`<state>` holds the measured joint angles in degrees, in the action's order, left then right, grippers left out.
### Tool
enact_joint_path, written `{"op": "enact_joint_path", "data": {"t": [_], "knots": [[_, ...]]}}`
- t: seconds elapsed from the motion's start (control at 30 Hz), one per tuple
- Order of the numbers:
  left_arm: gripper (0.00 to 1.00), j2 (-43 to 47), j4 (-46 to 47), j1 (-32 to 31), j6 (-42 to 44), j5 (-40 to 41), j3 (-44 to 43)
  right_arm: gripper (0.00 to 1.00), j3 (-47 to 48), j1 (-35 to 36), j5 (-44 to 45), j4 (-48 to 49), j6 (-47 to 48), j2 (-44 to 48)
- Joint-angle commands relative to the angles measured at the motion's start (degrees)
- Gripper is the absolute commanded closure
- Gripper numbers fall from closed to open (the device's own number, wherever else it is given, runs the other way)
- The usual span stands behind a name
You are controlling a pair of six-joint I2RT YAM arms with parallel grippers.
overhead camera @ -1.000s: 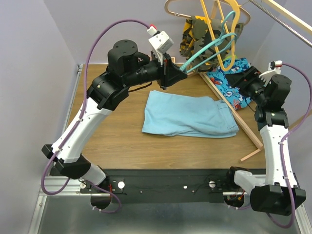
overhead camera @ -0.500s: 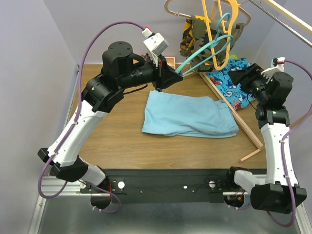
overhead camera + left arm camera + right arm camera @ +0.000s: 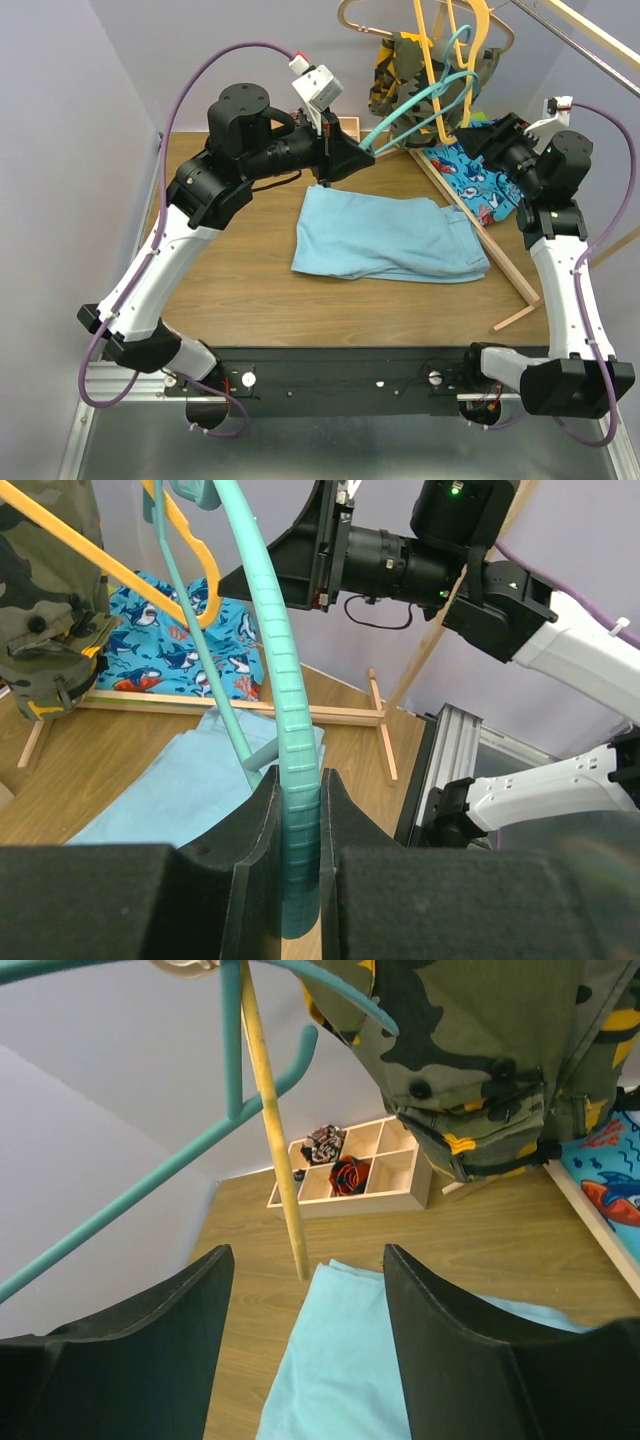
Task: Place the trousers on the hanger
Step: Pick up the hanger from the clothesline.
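One yellow hanger crossing teal hanger, camouflage garment behind, trousers below

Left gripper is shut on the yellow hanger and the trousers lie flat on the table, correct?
Not quite: the left gripper is shut on the teal hanger, as the left wrist view shows. The trousers do lie flat on the table.

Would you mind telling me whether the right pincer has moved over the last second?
Yes. In the top view the right pincer has shifted up and left over the shark-print cloth, toward the teal hanger.
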<state>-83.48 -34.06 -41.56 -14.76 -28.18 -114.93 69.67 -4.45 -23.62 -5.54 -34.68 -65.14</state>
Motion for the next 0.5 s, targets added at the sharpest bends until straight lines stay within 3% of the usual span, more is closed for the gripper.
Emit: {"op": "enact_joint_path", "data": {"t": [0.0,0.17,0.2,0.27,0.47], "knots": [[1.00,-0.8,0.1,0.7,-1.6,-2.7,-1.8,0.36,2.3,0.9,0.0,3.9,1.0,-3.1],[1.00,-1.7,0.6,1.0,-2.1,-4.1,-2.6,0.49,3.8,2.0,0.2,4.3,1.6,-5.7],[1.00,-1.8,0.7,1.3,-2.2,-4.4,-2.6,0.59,4.2,2.1,0.4,4.2,1.7,-6.1],[1.00,-2.1,0.8,1.7,-2.5,-4.6,-3.0,0.69,4.6,2.2,1.2,4.2,1.7,-6.6],[1.00,-2.5,-0.1,4.8,-2.2,-5.1,-4.3,0.76,4.9,2.3,3.7,4.0,2.2,-6.9]]}}
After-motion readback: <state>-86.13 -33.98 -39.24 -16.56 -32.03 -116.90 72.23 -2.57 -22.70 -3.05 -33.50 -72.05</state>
